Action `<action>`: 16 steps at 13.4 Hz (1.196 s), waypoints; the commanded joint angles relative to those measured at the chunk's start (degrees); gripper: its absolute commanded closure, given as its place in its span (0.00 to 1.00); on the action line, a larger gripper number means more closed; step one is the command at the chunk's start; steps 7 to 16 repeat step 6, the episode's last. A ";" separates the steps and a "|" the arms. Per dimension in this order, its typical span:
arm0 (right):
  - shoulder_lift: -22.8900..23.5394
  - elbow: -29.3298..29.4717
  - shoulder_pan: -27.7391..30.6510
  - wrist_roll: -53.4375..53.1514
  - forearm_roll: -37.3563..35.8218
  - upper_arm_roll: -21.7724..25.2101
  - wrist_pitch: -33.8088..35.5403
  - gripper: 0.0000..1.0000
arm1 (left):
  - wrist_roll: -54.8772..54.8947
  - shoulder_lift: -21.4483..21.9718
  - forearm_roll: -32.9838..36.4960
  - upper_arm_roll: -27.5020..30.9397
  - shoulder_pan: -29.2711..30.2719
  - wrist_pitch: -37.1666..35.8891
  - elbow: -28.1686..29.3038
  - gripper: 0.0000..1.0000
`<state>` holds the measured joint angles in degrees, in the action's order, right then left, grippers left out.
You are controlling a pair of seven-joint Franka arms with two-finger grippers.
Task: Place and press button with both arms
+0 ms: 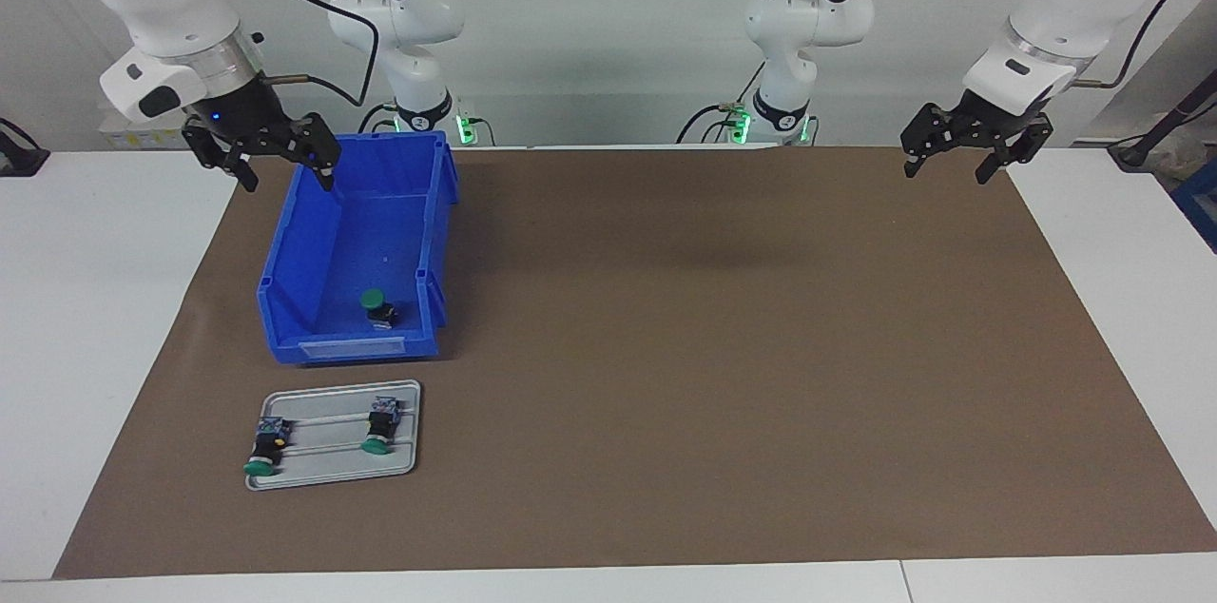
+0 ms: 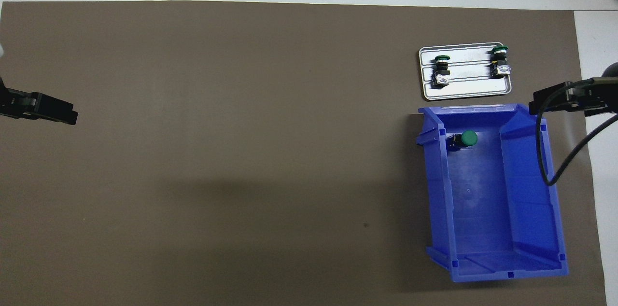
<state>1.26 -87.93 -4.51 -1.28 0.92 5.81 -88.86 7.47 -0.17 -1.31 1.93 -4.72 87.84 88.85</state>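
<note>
A brown mat (image 1: 723,346) covers most of the white table (image 1: 95,318). A blue bin (image 1: 323,299) sits on the mat toward the right arm's end, its open low front facing away from the robots. Just beside that front, nearer the table's edge farthest from the robots, lies a grey tray (image 1: 323,475) with raised rails.

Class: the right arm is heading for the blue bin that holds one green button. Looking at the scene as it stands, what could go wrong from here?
1. The right pincer, open, hangs over the blue bin at its wall; descending there, it might strike the rim.
2. The button sits close to the bin's corner, so the fingers may lack room to straddle it.
3. The metal tray lies close beside the bin; a shoved bin could disturb the two buttons on it.
</note>
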 commanded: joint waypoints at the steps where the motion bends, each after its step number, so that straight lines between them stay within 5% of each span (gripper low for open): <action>1: -1.70 -1.90 0.91 0.40 -0.39 -0.27 1.22 0.00 | -0.44 1.49 -0.10 -0.62 0.86 -0.22 1.59 0.00; 16: -1.70 -1.37 1.00 1.11 -0.48 0.08 2.46 0.00 | -0.44 1.49 -0.10 -0.53 0.86 -0.22 1.59 0.00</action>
